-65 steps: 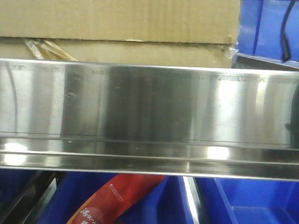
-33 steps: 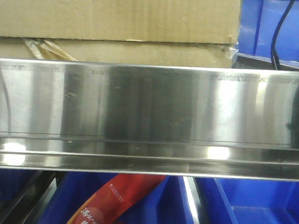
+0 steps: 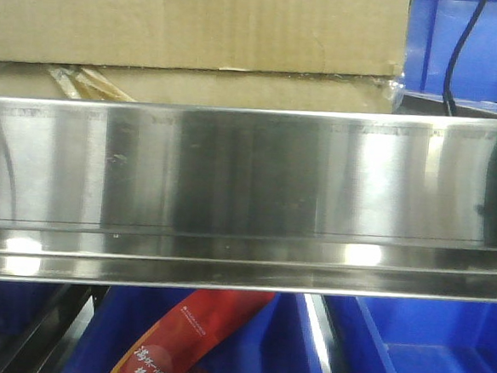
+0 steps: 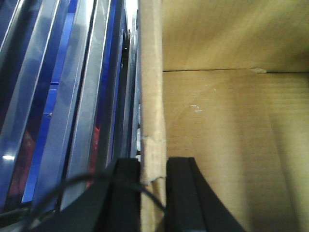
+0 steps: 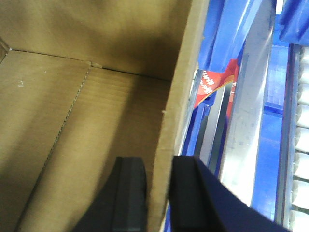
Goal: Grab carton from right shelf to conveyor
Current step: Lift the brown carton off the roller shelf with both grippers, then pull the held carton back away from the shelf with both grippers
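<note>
Carton: we've got the carton point(image 3: 191, 25) at the upper left of the front view, sitting on the right shelf point(image 3: 249, 178) with its lower edge hidden behind the shiny rail.
Left fingers: the left fingers point(image 4: 126, 193) are narrow and pinched on the carton's side wall at the bottom of the left wrist view, one inside the box and one outside.
Right fingers: the right fingers point(image 5: 129, 193) have the same narrow pinch on the opposite wall, low in the right wrist view.
Conveyor: it's not in any view, so we can't judge the path to it.
Risk, wall: each arm holds only a thin cardboard wall. The edge by the left fingers already looks nicked, so we reckon an uneven pull could fold or tear it.
Risk, rail: we think a straight pull outwards would catch the bottom on the rail. The carton needs to go up first.
Risk, slip: the pinch relies on friction alone, so a tilt could let the carton slide out.
Risk, neighbours: the blue bin point(image 3: 489, 41) and black cable point(image 3: 459, 60) at the upper right sit close by and could snag a swinging corner.
</note>
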Controlling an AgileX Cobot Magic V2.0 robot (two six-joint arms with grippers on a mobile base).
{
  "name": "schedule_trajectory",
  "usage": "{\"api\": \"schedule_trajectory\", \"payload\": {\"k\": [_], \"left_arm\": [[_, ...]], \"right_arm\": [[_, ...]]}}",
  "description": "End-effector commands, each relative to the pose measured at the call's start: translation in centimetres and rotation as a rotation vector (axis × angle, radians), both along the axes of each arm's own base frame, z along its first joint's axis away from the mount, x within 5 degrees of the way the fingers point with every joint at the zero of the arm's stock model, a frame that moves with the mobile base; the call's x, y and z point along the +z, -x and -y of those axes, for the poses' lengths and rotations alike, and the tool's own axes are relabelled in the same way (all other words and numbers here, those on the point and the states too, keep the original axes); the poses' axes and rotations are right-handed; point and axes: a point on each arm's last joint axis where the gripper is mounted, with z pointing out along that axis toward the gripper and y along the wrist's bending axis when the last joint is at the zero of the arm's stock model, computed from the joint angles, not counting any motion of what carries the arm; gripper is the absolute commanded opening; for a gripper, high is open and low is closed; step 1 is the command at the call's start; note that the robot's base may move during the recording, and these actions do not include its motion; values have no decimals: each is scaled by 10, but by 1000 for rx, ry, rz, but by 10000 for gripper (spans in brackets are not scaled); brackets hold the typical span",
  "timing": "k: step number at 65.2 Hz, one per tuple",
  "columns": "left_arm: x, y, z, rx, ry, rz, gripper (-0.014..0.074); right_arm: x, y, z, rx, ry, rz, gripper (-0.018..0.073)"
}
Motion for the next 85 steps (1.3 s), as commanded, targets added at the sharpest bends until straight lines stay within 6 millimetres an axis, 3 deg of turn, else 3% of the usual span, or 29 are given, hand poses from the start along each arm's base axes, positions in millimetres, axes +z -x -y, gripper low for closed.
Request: {"api": "schedule_trajectory", "payload": {"k": [1,8,17,31,38,49,62,71,85], "left_arm": [[1,-1,-1,4,1,9,-8],[7,3,-2,4,4,26,-8],[31,20,-1,-10,25,96,-8],[75,72,13,-90,62,234,-13],[91,96,22,-142,67,290,-17],[95,123,29,-167,62,321,-17],[70,143,39,-215,80,242,-17],[56,148,42,-230,76,196,-17],[61,150,42,-234,90,213,-17]], "right_arm": [[4,2,1,2,-1,8,-59],[14,6,3,4,-3,17,-59],[41,22,10,5,-33,82,-59],[86,67,32,5,-86,196,-59],[96,89,42,4,-95,218,-59],[90,122,59,-3,-70,199,-59],[70,159,76,-2,-48,151,-59],[64,171,82,-2,-44,142,-59],[64,172,83,-2,-44,143,-59]]}}
